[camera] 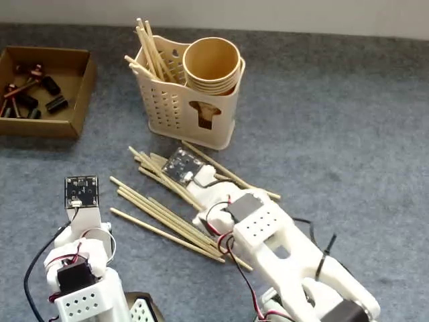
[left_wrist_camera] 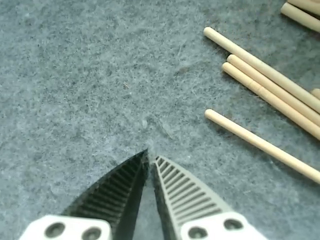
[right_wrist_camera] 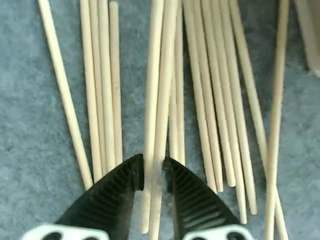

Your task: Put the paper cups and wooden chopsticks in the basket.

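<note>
A cream perforated basket (camera: pixel 167 111) stands at the back of the grey felt table. In it are stacked paper cups (camera: pixel 212 64) and several wooden chopsticks (camera: pixel 149 50) leaning upright. More loose chopsticks (camera: pixel 161 216) lie spread in front of the basket. My right arm (camera: pixel 258 228) reaches over this pile. My right gripper (right_wrist_camera: pixel 152 167) is shut on two chopsticks (right_wrist_camera: pixel 159 90) that run between its fingers. Others lie flat on either side. My left gripper (left_wrist_camera: pixel 150 155) is shut and empty over bare felt. The chopstick ends (left_wrist_camera: pixel 260 90) are a short way off to its side.
A brown cardboard box (camera: pixel 75 100) holding small dark and red parts sits at the back left. My left arm (camera: pixel 80 268) is at the front left corner. Open felt lies to the right of the basket and the right arm.
</note>
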You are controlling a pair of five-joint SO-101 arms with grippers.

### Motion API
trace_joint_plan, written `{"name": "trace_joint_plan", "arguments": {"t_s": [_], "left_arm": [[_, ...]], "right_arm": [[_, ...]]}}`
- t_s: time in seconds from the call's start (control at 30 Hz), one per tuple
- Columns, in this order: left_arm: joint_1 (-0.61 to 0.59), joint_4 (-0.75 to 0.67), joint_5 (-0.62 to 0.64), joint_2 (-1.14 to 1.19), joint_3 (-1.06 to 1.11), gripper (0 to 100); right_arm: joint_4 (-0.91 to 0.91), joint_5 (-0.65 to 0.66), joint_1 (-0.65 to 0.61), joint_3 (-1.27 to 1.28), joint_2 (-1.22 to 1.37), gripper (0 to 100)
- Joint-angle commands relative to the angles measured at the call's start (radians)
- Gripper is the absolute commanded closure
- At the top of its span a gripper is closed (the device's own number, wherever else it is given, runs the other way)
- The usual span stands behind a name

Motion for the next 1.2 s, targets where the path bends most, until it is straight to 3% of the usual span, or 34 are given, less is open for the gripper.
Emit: {"name": "trace_joint_plan", "arguments": {"t_s": [0.0,0.1,0.37,0.9,1.17], "left_arm": [[-0.01,-0.017,-0.002,-0.005,0.01,99],[-0.01,-0.017,-0.003,-0.005,0.01,99],[-0.01,-0.017,-0.003,-0.005,0.01,99],[-0.01,-0.017,-0.003,-0.005,0.01,99],[-0.067,-0.018,-0.003,-0.005,0.01,99]], "right_arm": [[0.067,0.003,0.018,-0.01,-0.117,99.2],[0.119,-0.066,0.016,-0.016,-0.222,99.2],[0.047,-0.071,0.016,-0.156,-0.326,99.2],[-0.664,-0.068,0.022,-0.193,-0.318,99.2],[-0.885,-0.068,0.051,-0.242,-0.096,99.2]]}}
